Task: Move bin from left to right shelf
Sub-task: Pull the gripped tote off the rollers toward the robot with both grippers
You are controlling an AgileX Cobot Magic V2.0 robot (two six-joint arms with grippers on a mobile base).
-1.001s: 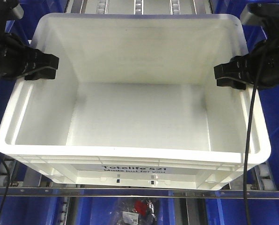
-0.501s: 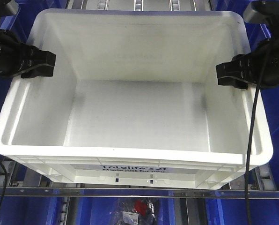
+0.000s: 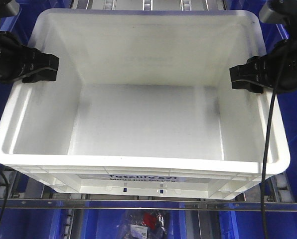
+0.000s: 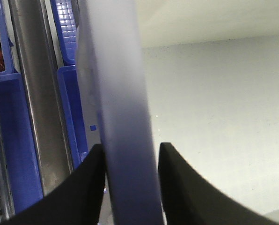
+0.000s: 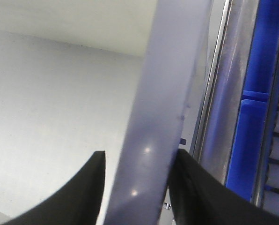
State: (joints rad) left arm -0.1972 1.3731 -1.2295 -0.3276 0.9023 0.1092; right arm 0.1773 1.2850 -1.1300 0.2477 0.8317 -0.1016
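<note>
Change over the last second: the bin point(image 3: 138, 163) filled slightly more of the front view, with its far edge higher in frame and its near left corner closer to the picture's side. The left claw point(image 3: 41, 69) had shifted a little outward with it.
Change over the last half second: almost none; bin and both claws lay as before.
Left claw: clamped on the bin's left wall toward the far end. In the wrist view the rim point(image 4: 116, 93) ran between the two black fingers point(image 4: 83, 187), one outside and one inside, both touching it.
Right claw point(image 3: 245, 79): clamped likewise on the right wall, opposite the left one. The wrist view showed the rim pinched between its fingers point(image 5: 195, 187).
Bin's place: centred in the front view between the two claws, printed long side nearest the camera, above the metal rail point(image 3: 138, 204), with rollers point(image 3: 0, 191) at its near corners. Whether its base rested on them or hung just clear could not be told from this angle.
Bin's inside: only bare white floor and walls.
Cable point(image 3: 264, 149): black, hanging from the right arm across the bin's near right corner.
Blue bins point(image 3: 24, 221): flanked the white one on both sides and below the rail.
Packet point(image 3: 148, 221): small, with red and dark pieces, lying below the rail in the middle lower blue bin.
</note>
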